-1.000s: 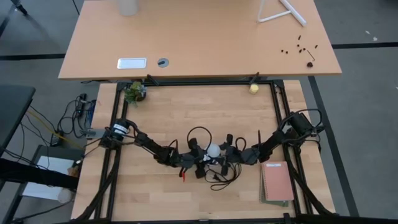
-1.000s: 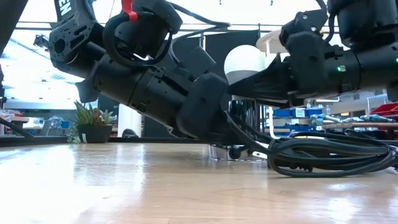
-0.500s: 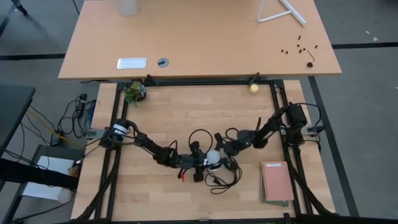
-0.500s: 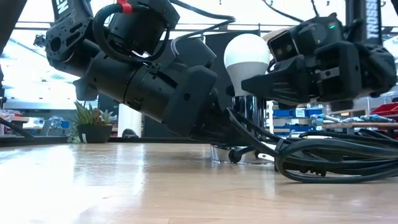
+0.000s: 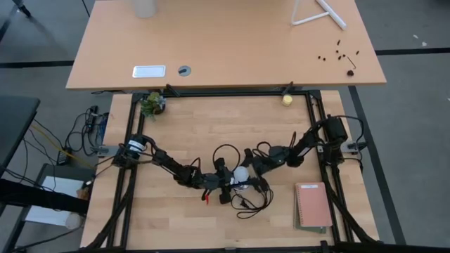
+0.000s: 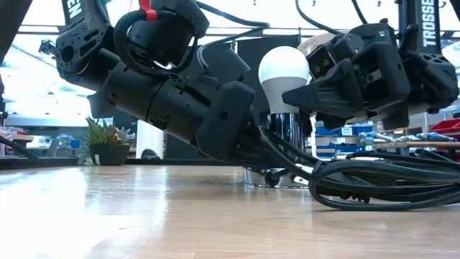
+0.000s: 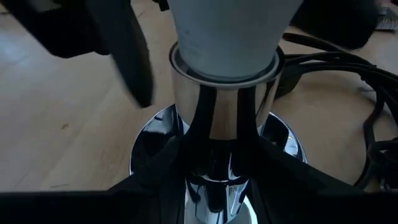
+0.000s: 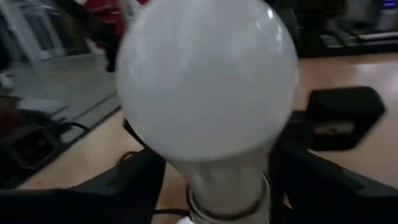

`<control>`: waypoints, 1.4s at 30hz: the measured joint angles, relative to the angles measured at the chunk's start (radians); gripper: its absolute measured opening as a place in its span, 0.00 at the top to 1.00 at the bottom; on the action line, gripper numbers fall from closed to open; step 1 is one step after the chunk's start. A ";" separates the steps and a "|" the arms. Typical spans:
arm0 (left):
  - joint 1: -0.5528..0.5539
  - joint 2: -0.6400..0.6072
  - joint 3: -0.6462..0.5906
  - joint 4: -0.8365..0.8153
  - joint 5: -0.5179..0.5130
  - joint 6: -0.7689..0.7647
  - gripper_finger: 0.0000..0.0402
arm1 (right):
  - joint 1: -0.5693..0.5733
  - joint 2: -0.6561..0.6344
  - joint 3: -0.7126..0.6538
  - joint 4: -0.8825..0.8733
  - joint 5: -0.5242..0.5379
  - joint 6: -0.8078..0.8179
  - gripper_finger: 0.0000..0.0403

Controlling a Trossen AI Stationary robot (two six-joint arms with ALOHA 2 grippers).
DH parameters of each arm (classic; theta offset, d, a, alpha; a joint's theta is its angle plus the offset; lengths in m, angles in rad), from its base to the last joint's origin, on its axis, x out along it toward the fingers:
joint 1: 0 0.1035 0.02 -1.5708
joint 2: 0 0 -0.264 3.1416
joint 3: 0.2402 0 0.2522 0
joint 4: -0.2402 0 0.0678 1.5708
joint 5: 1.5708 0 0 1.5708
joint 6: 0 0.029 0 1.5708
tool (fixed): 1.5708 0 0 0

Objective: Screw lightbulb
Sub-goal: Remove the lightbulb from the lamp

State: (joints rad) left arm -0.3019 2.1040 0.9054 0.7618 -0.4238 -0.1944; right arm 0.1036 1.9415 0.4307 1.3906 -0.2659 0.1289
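High view. Both arms lie low and stretched toward the table's middle. The left gripper [image 5: 223,184] reaches in from the left; the right gripper [image 5: 252,165] reaches in from the right. The lightbulb [image 5: 241,173] shows as a white spot between them, amid loops of black cord [image 5: 247,202]. A notebook [image 5: 313,205] lies near the table's right edge, a small plant [image 5: 151,104] and a yellowish ball [image 5: 287,100] at the far edge.

Low view. The lightbulb [image 6: 284,72] stands upright in the chrome socket [image 6: 286,140]. The left arm slopes down to the socket's lower part. The right gripper [image 6: 302,93] sits level beside the bulb's neck.

Left wrist view. The left gripper [image 7: 214,180] is closed on the chrome socket [image 7: 217,130], one dark finger on each side of its stem, above the round base [image 7: 149,149]. The bulb's neck [image 7: 224,37] sits in the socket's rim.

Right wrist view. The lightbulb [image 8: 208,87] fills the frame. The right fingers [image 8: 323,180] stand on either side of its neck; the jaws are parted and whether they touch the bulb cannot be told.
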 joint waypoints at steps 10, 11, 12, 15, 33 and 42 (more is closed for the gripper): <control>0.000 0.000 0.000 -0.004 0.003 -0.017 0.54 | 0.120 -0.098 -0.084 -0.009 0.375 -0.050 0.20; 0.000 0.000 0.000 -0.005 0.004 -0.022 0.54 | 0.135 -0.110 -0.087 -0.015 0.407 -0.048 0.20; 0.000 0.000 0.000 -0.006 0.005 -0.026 0.54 | 0.150 -0.122 -0.088 -0.030 0.439 -0.044 0.21; 0.000 0.000 0.001 -0.011 0.005 -0.041 0.54 | 0.198 -0.144 -0.064 -0.103 0.549 -0.030 0.21; -0.001 0.000 0.001 -0.014 -0.010 -0.047 0.54 | 0.419 -0.143 0.122 -0.432 1.115 0.039 0.23; -0.001 0.000 0.001 -0.023 -0.015 -0.049 0.54 | 0.541 -0.145 0.087 -0.582 1.441 0.223 0.23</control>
State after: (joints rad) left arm -0.3031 2.1036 0.9062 0.7387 -0.4393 -0.2432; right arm 0.6442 1.7969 0.5179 0.8082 1.1752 0.3514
